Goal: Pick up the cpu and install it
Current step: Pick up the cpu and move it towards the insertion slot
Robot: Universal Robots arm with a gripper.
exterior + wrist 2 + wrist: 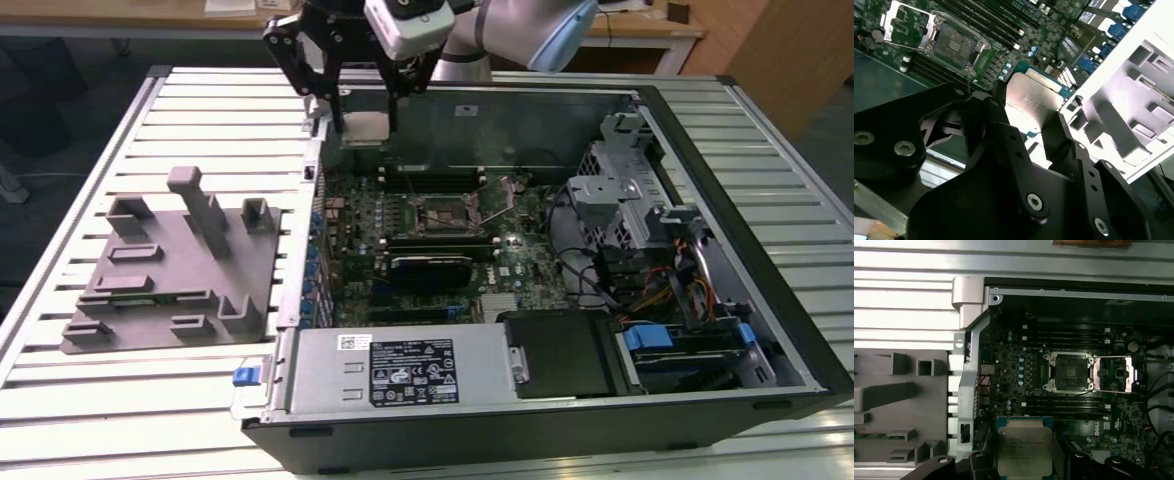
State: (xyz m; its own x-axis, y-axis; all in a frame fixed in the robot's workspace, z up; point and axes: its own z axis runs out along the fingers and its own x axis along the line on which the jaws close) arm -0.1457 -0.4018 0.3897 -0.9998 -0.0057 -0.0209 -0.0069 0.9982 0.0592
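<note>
- White slatted metal table [80, 400] under everything
- Grey plastic fixture block with upright posts [167, 270], on the table just beside the case, at the exterior view's left
- Black computer case [534, 430], open, lying on its side
- Green motherboard [350, 225] inside it
- Dark square socket frame with a thin metal lever [1069, 371] — cover swung open
- Silver labelled power supply box [387, 370] — at the case's near edge

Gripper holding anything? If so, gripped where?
Yes. The gripper pinches the thin square silver-topped cpu by two opposite side edges, one finger on each.
</note>
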